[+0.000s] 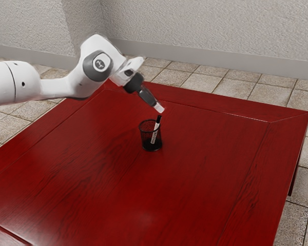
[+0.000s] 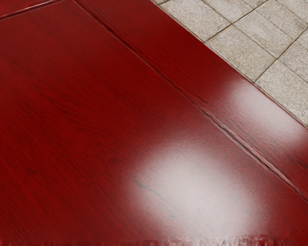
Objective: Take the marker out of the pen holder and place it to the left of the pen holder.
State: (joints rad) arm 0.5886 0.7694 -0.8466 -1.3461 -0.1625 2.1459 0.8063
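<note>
End effector (image 1: 159, 107): ext. view, just above centre of frame, near marker's (image 1: 157, 125) dark end. Opening and hold, if any: can't tell. Marker is in holder (image 1: 145, 135), centre of frame, on worktop (image 1: 118, 189), leaning toward frame right, dark end above rim. Step in hand, as judged: approach for grasp. Rec.: match marker's tilt, centre on dark end, close above rim, lift slowly w/o dragging holder. Risk: holder tips if rim is caught.
</note>
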